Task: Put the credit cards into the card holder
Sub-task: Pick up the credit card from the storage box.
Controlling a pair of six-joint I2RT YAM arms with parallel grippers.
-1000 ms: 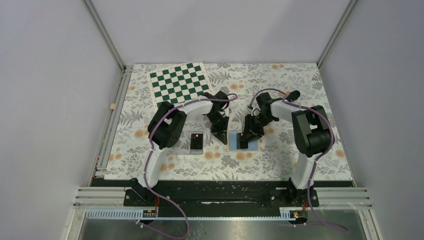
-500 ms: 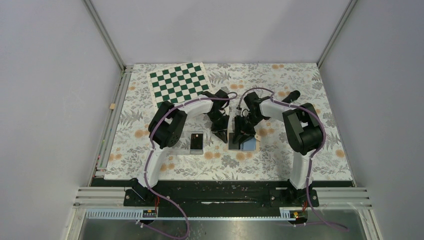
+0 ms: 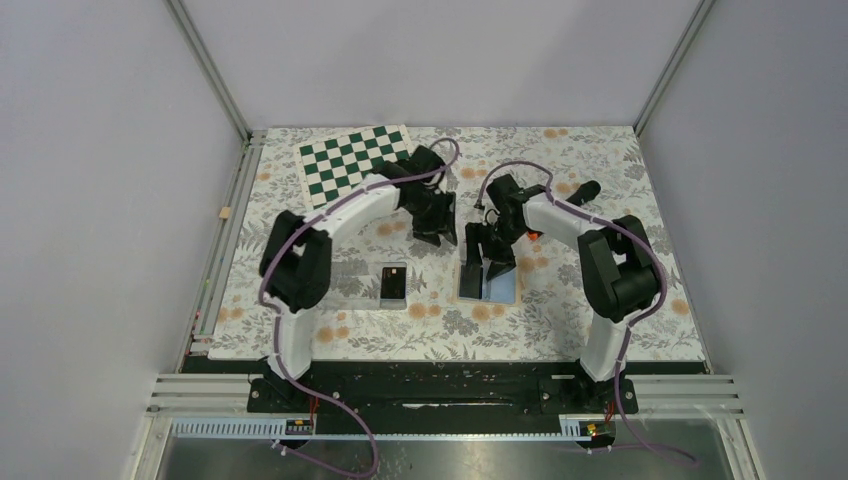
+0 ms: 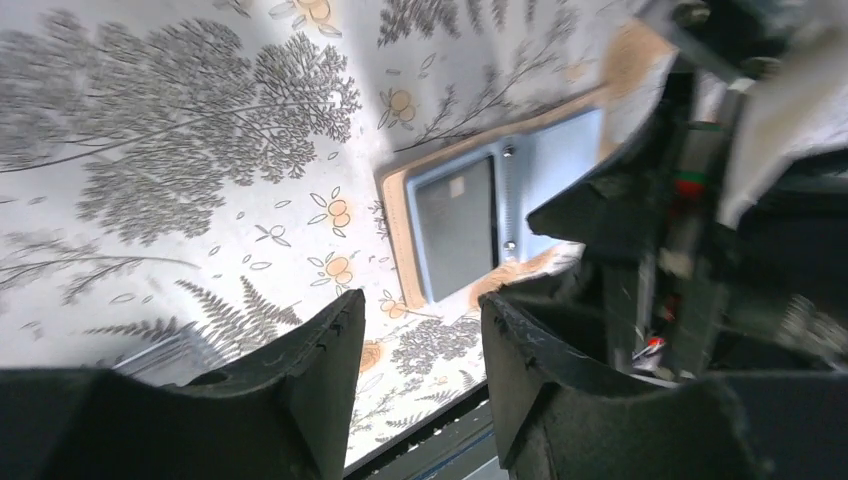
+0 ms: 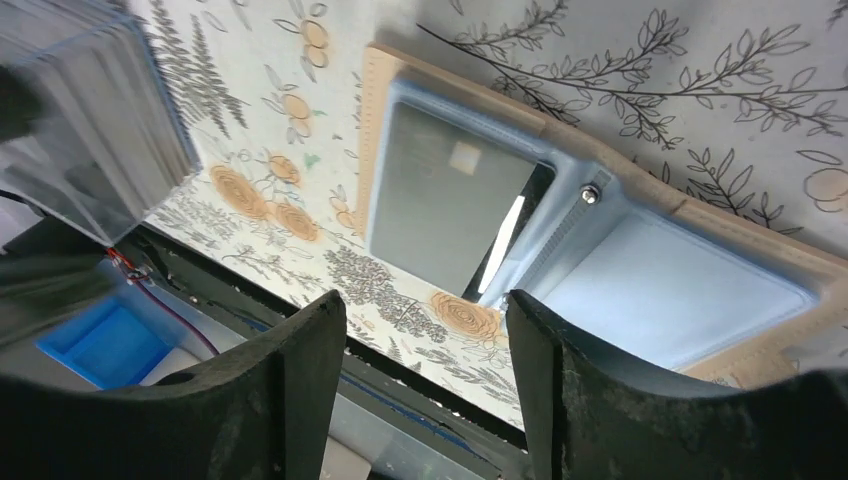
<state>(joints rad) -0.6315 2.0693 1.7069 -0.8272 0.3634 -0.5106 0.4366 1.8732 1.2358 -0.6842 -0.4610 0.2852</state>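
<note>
The card holder point(image 5: 690, 290) lies open on the floral table point(image 3: 600, 160), blue lining up, a credit card point(image 5: 445, 195) in one pocket. The right pincer point(image 5: 425, 310) hovers over it, open, empty; the left pincer point(image 4: 420, 315), open and empty, is nearby. Crowded arms may collide or nudge the holder.

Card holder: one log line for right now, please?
card holder: open | credit card: lying inside it | right gripper: open, empty, over holder | left gripper: open, empty, apart | second card: outside holder
</note>
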